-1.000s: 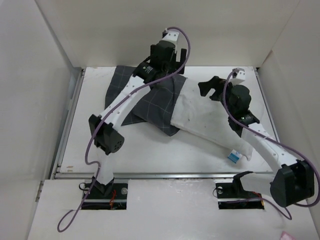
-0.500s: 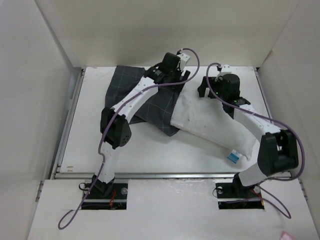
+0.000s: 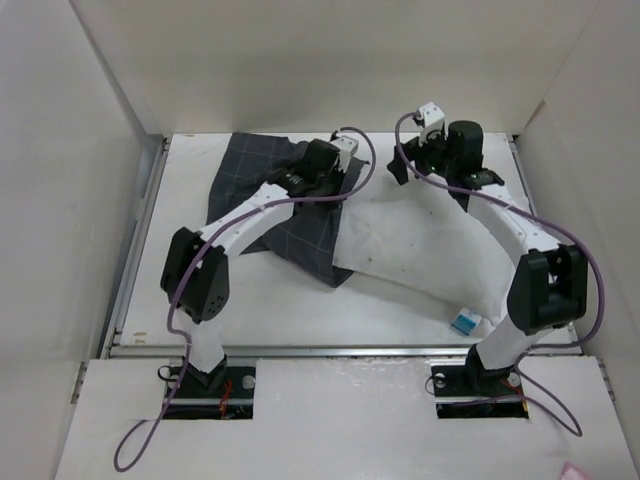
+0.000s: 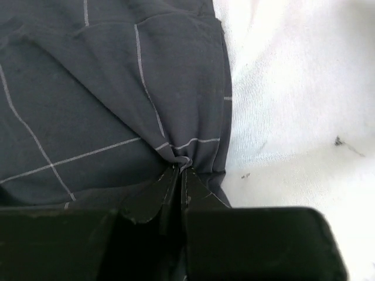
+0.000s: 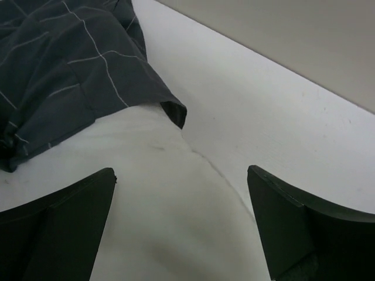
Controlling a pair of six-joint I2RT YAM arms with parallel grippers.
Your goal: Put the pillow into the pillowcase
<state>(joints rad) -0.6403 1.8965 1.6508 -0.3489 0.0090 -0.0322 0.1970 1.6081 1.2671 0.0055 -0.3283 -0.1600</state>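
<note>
My left claw (image 4: 181, 171) pinches the pillowcase (image 4: 88, 88) edge beside the pillow (image 4: 293, 88); right claw (image 5: 180, 175) spread wide above pillow.

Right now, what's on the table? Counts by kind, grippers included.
pillow: 1
pillowcase: 1
grippers: 2 (left gripper shut on a pinch of the pillowcase, right gripper open above the pillow)
total: 4

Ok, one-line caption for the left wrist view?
Left gripper shut on a pinched fold at the pillowcase edge, beside the white pillow.
</note>
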